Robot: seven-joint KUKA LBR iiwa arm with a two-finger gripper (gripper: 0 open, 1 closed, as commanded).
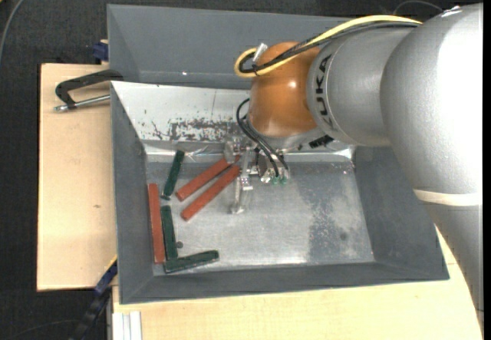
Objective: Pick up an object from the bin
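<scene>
My gripper (238, 175) hangs low over the middle of the bin, under the orange wrist cover. Its two metal fingers stand apart, so it is open: one fingertip (232, 153) is toward the back wall and the other (242, 197) is nearer the front. The right ends of two orange-red sticks (205, 186) reach in between them. The sticks spread to the left in a V. A dark green stick (175, 171) lies just left of them, slanted.
Along the left wall lies a long red stick (156, 223) with two green sticks in an L beside it, the lower one near the front wall. The arm covers the bin's right back part.
</scene>
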